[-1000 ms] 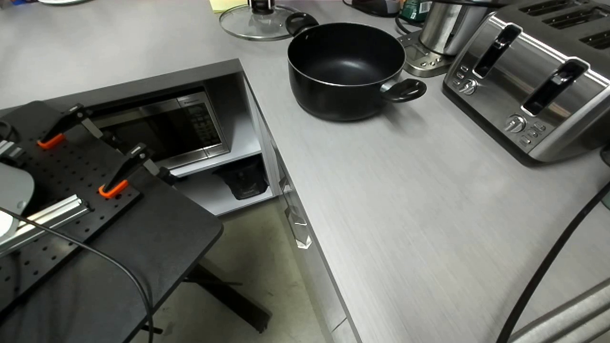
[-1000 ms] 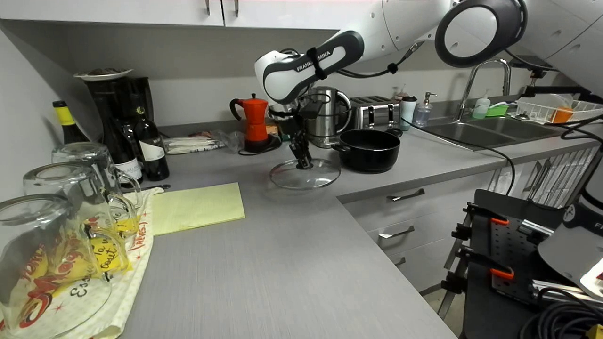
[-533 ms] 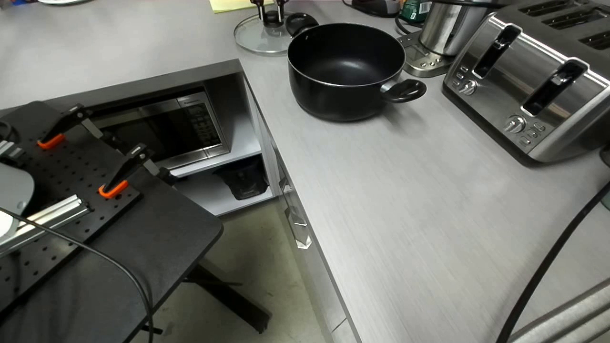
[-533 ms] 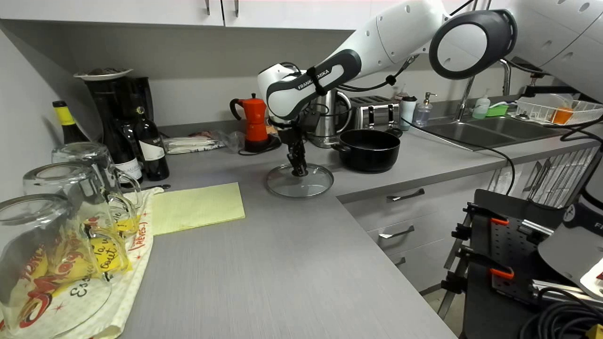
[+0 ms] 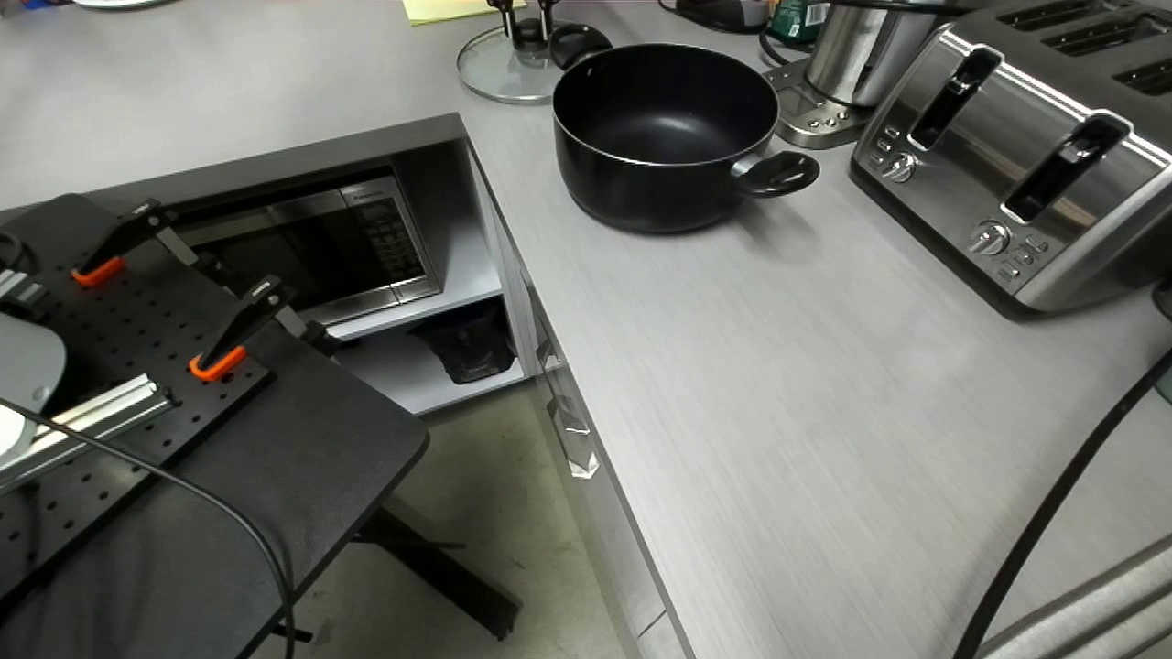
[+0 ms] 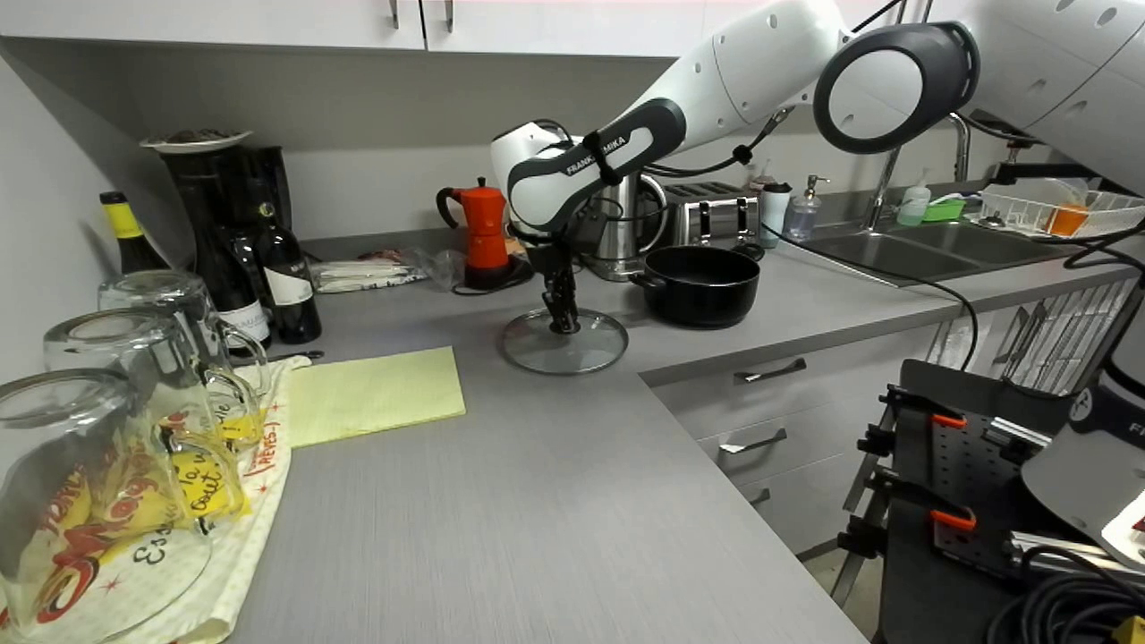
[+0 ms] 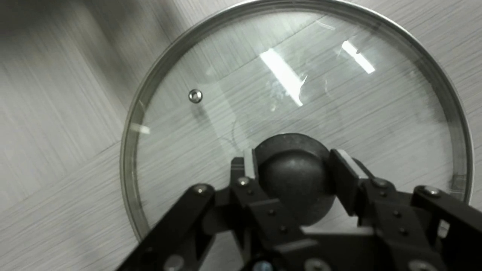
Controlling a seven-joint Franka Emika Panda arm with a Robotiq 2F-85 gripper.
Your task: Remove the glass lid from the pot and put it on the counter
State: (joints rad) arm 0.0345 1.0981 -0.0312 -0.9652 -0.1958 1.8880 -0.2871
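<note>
Knob (image 7: 295, 188) pinched, and we've got it squarely in the wrist view! The end effector (image 7: 293, 165) juts in from the bottom edge, a finger (image 7: 251, 165) pressed to either side of that black grip, and around it spreads the glass lid (image 7: 301, 116), its metal rim sweeping a great circle. Through the clear glass we read the grain and a seam of the grey tabletop (image 7: 49, 128); whether the rim touches down, we can't tell.

Over in an exterior view, the pot (image 5: 652, 188) stands uncovered, dark inside on show, and just past its far handle (image 5: 579, 44) we pick out the lid, level, its edge partly hidden by that handle. The fingertips poke in at the top edge, one each side of the knob, the rest cut off.

Then, in an exterior view, what a reach from the arm (image 6: 760, 72)! It comes from the upper right, past a round joint (image 6: 899, 85) rimmed in dark grey, slopes leftward down to the wrist (image 6: 537, 174), and we follow the end effector pointing almost straight down at the lid's centre. Lid just beside the pot, to its left as we look, with a yellow sheet (image 6: 371, 398) farther left!
</note>
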